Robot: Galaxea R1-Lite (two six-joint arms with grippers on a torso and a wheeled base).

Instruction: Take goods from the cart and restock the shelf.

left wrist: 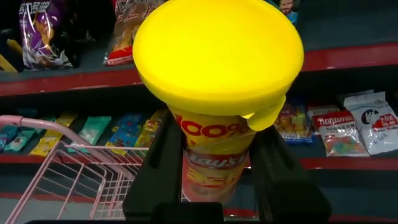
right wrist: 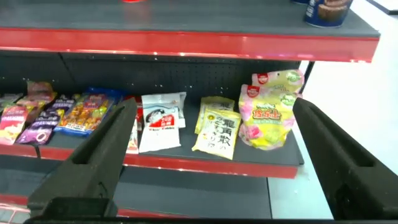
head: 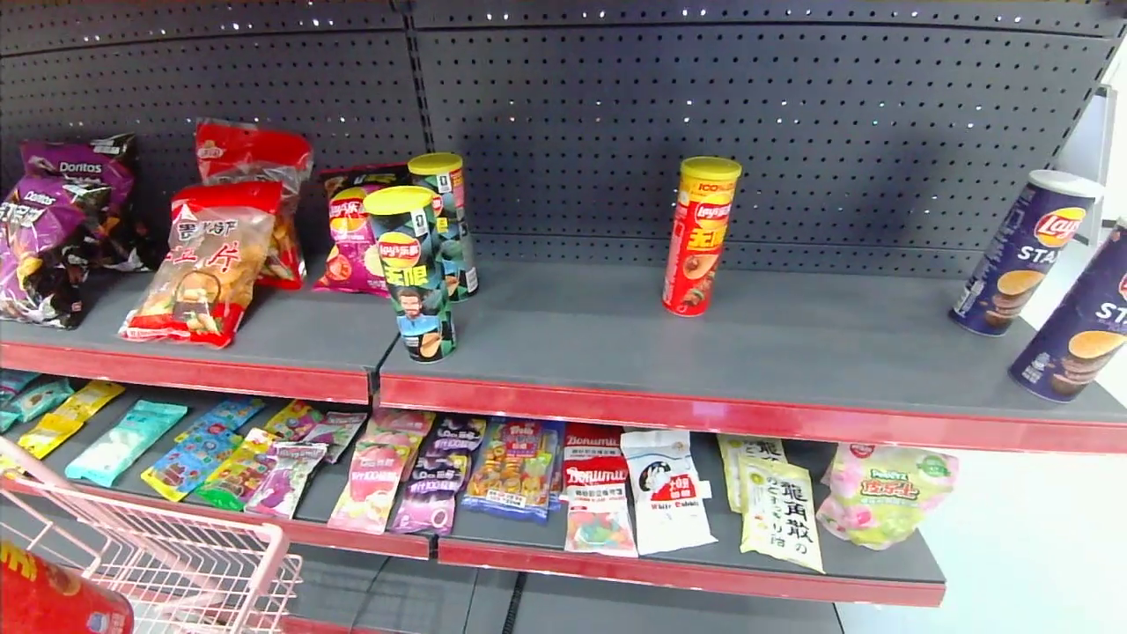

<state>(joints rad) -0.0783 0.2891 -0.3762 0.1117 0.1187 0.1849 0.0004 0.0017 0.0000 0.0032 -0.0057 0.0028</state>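
Note:
My left gripper (left wrist: 214, 171) is shut on a red chip can with a yellow lid (left wrist: 217, 56), its black fingers (left wrist: 160, 168) pressing both sides of the can. The can is held tilted over the pink wire cart (left wrist: 74, 158), facing the shelves. A red can (head: 48, 599) also shows at the lower left corner, above the cart (head: 176, 546). A matching red can (head: 700, 238) stands mid-way along the upper shelf (head: 704, 352). My right gripper (right wrist: 214, 106) is open and holds nothing, level with the lower shelf (right wrist: 205, 163).
On the upper shelf two green cans (head: 412, 273) stand left of centre, snack bags (head: 207, 264) lie further left, and two blue cans (head: 1021, 255) stand at the right end. Bare shelf lies on both sides of the red can. Candy packs (head: 493, 475) fill the lower shelf.

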